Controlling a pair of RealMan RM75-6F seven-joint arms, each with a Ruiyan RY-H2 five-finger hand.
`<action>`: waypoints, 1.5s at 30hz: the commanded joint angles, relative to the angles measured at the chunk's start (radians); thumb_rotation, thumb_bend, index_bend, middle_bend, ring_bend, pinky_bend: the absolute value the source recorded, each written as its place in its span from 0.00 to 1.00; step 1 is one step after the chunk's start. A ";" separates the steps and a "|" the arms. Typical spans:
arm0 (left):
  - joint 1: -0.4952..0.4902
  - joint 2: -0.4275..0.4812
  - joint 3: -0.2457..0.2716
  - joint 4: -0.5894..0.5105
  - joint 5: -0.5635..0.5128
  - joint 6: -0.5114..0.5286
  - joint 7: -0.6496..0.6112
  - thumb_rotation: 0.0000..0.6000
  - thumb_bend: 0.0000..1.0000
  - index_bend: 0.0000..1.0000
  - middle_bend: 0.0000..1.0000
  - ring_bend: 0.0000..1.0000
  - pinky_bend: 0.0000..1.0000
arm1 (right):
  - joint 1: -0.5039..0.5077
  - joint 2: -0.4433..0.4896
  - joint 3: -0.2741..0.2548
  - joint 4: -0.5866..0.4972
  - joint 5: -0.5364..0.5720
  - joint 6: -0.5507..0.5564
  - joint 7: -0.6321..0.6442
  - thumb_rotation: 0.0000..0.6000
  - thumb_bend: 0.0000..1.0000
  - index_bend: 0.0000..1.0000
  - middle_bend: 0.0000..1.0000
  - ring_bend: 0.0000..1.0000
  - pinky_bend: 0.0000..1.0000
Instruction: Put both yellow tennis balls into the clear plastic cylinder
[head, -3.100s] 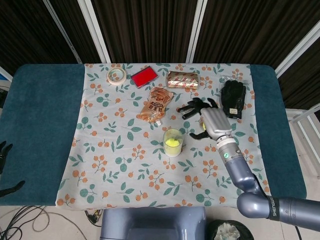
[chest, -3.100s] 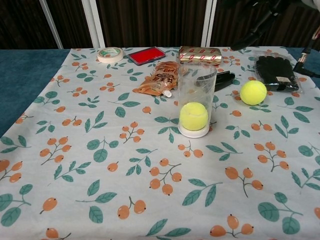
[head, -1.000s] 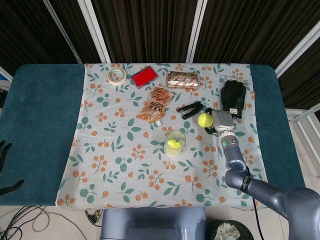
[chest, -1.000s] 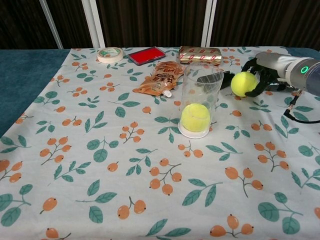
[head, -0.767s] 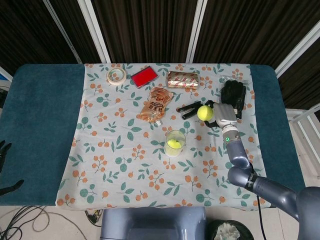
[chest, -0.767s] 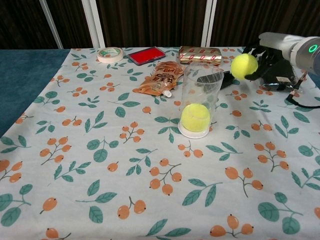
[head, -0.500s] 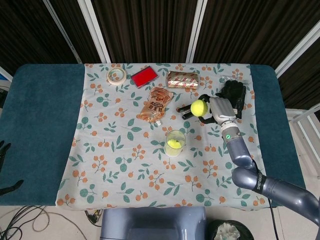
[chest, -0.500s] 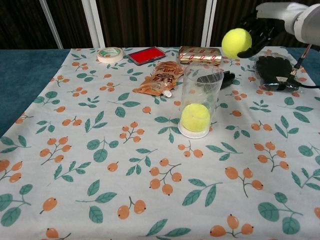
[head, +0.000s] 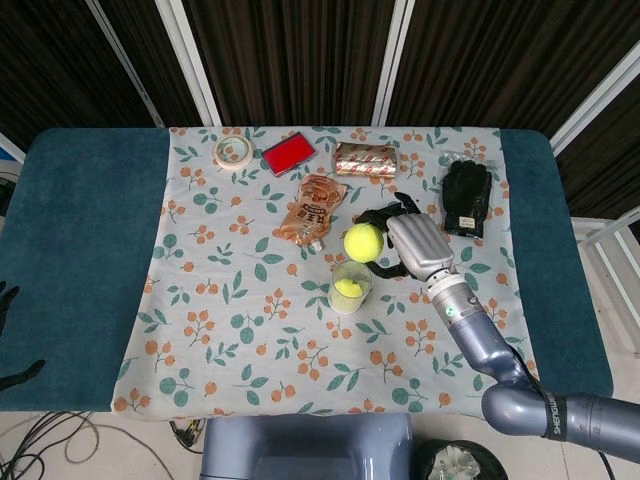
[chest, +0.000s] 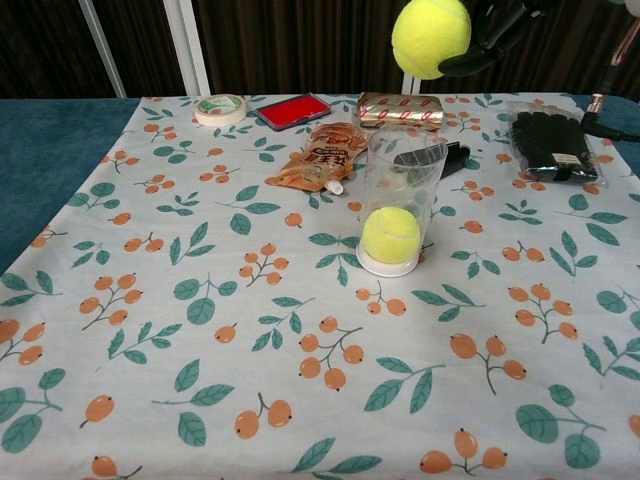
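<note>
The clear plastic cylinder (head: 347, 287) (chest: 399, 195) stands upright on the floral cloth with one yellow tennis ball (head: 347, 288) (chest: 390, 235) at its bottom. My right hand (head: 413, 245) (chest: 497, 30) grips the second yellow tennis ball (head: 363, 242) (chest: 431, 37) in the air, above the cylinder's open top and slightly to its back right. My left hand (head: 8, 305) shows only as dark fingertips at the left edge of the head view, raised over the table's left edge and holding nothing.
A tape roll (head: 233, 153), red case (head: 288, 153), gold packet (head: 366, 159), orange pouch (head: 313, 208), black stapler (chest: 436, 158) and black glove (head: 466, 196) lie along the back of the cloth (head: 230, 300).
My right hand has lifted the second ball off the cloth and carried it up and leftward, from beside the glove to above the cylinder.
</note>
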 joint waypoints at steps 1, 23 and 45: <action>-0.001 0.000 0.000 -0.001 0.000 -0.002 0.001 1.00 0.04 0.05 0.00 0.00 0.14 | -0.013 0.026 -0.023 -0.046 -0.028 0.016 -0.009 1.00 0.50 0.54 0.45 0.56 0.01; 0.001 0.002 0.000 -0.008 -0.007 -0.003 0.007 1.00 0.04 0.05 0.00 0.00 0.14 | 0.053 0.062 -0.153 -0.086 0.019 -0.063 -0.110 1.00 0.47 0.38 0.32 0.36 0.00; 0.003 0.005 -0.001 -0.011 -0.007 0.002 0.003 1.00 0.04 0.05 0.00 0.00 0.14 | 0.118 0.045 -0.151 -0.082 0.167 0.055 -0.185 1.00 0.30 0.08 0.06 0.17 0.00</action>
